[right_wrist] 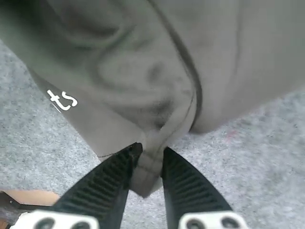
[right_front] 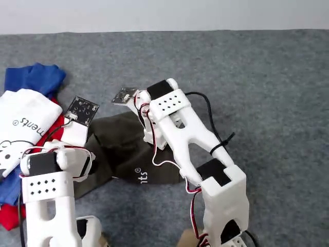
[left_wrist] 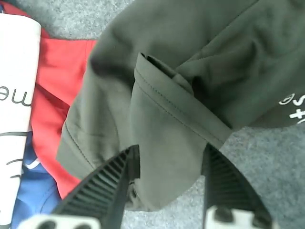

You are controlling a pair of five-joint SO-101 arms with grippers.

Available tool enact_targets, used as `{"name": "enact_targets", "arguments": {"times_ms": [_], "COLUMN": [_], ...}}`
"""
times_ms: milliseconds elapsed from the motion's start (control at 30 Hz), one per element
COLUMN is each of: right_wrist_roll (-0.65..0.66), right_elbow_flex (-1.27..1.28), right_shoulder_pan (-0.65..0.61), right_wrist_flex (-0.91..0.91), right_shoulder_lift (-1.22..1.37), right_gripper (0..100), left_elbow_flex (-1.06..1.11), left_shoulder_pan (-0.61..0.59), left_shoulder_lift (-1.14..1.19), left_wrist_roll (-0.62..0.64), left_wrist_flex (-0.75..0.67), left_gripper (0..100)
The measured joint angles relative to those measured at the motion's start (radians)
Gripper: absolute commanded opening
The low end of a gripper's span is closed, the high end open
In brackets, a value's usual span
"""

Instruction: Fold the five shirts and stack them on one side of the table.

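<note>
**Right gripper** (right_wrist: 152, 149): the jaws are drawn almost together and pinch a thin stitched edge of the dark olive shirt (right_front: 121, 144). A small tongue of cloth pokes out on the near side of the fingertips. In the high view this arm comes in from the near right and bends down over the right part of the shirt.

**Left gripper** (left_wrist: 169, 152): the jaws stand well apart, and a hemmed fold of the same olive shirt lies below them. The ribbed pads hold nothing between them. In the high view this arm rises from the near left corner and its gripper sits at the shirt's left edge.

**Olive shirt:** it lies crumpled and unfolded on the grey felt table (right_front: 267, 92), in the middle and towards the near side. A short run of white print (right_front: 143, 175) shows along its near edge.

**Shirt pile:** this lies at the left of the table, and the olive shirt's left edge overlaps it.
- The white shirt (right_front: 25, 121), which has dark print, lies on top.
- The red shirt (right_front: 7, 218) shows beneath the white one, at its right side and at the near left corner.
- The blue shirt (right_front: 36, 77) sticks out at the far end of the pile and shows again along the near left.
</note>
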Motion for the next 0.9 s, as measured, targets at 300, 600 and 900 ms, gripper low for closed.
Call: {"name": "enact_targets", "arguments": {"times_ms": [300,600,900], "right_wrist_roll": [0.0,0.0,0.012], "right_elbow_flex": [0.0,-0.008,-0.169], "right_shoulder_pan": [0.005,0.029,0.08], "right_wrist_flex": [-0.044,-0.06,0.061], "right_shoulder_lift": [0.028,0.028,0.008], "right_gripper": [0.6,1.0,1.0], "left_elbow_flex": [0.0,0.0,-0.038], "left_shoulder_pan": [0.0,0.0,0.0], "left_shoulder_lift": [0.0,0.0,0.0], "left_wrist_roll": [0.0,0.0,0.0], "left_wrist_flex": [0.0,0.0,0.081], "left_gripper": [21,21,19]}}
